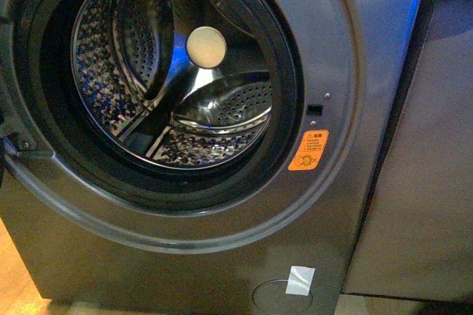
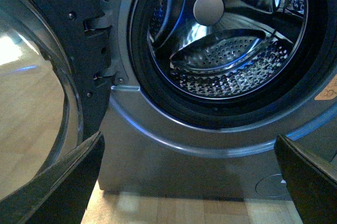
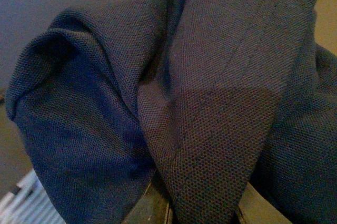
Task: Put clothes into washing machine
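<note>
The washing machine point(image 1: 222, 256) stands close in front of the robot, its door point(image 2: 37, 103) swung open and the steel drum point(image 1: 100, 71) showing through the porthole. The left pincer point(image 2: 189, 140) hangs low before the opening, spread wide and holding nothing. A dark blue knit garment point(image 3: 200, 103) fills the right wrist view and is held in the right pincer, its tips just showing at the bottom edge.

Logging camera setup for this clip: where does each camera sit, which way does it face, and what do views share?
Front: on the body, facing the washer's open drum; no arm shows.
Left wrist: low on the left arm, facing the drum past the open door; the left gripper, open, frames the view.
Right wrist: on the right arm; cloth fills it, little else shows.
Shared: front and left wrist both show the drum.
</note>
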Available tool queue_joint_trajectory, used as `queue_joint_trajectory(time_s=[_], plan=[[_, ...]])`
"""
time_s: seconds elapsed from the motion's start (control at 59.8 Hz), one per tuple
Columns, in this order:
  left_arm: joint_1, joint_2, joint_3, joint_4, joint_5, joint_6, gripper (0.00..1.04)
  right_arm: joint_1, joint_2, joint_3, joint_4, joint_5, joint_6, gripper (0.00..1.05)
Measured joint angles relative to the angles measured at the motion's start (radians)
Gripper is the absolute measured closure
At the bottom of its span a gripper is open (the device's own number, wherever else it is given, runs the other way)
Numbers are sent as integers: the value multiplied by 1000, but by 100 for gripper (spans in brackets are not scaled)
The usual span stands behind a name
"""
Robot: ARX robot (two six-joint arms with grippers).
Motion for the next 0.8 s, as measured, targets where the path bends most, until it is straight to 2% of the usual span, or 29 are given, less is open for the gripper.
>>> queue_joint_trajectory(time_s=[0.251, 0.519, 0.602, 0.686, 0.803], plan=[[0, 0, 0, 0, 0, 0, 7, 48, -266, 23, 13, -68, 145, 92], [0, 0, 0, 0, 0, 0, 7, 221, -499, 174, -96, -51, 223, 92], [0, 0, 0, 0, 0, 0, 7, 293, -542, 252, -152, -11, 234, 92], [0, 0, 0, 0, 0, 0, 7, 452, -596, 380, -289, 69, 211, 92], [0, 0, 0, 0, 0, 0, 7, 622, -606, 488, -426, 156, 156, 92]])
